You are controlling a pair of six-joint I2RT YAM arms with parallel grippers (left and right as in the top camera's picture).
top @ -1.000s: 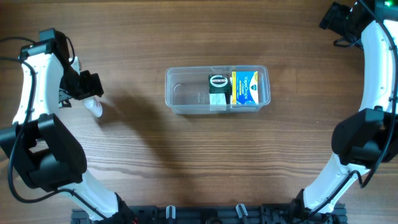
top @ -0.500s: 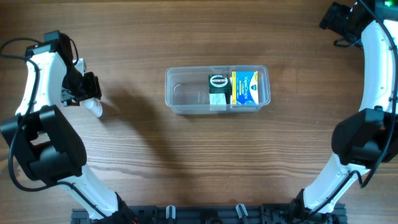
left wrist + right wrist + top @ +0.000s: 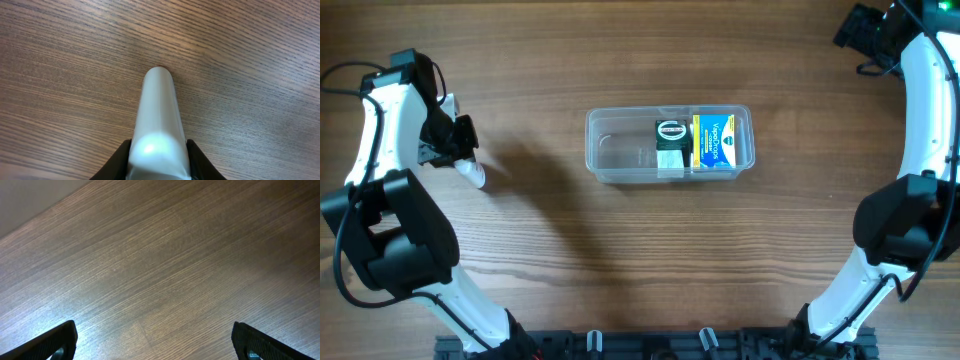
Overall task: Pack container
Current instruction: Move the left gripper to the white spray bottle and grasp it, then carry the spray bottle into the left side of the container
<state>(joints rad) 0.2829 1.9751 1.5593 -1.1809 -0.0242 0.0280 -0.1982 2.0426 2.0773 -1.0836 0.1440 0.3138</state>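
One smooth, round-tipped white tube [image 3: 159, 110] sits clamped in the left claw [image 3: 158, 156]; right claw [image 3: 153, 332] spread apart.

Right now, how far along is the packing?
Done: a yellow and blue box and a black-capped item lie in the right half of the container. In hand: the left gripper is shut on a white tube, well to the container's left. Left: get that tube into the container's bare left half. The right gripper is open and holds nothing.
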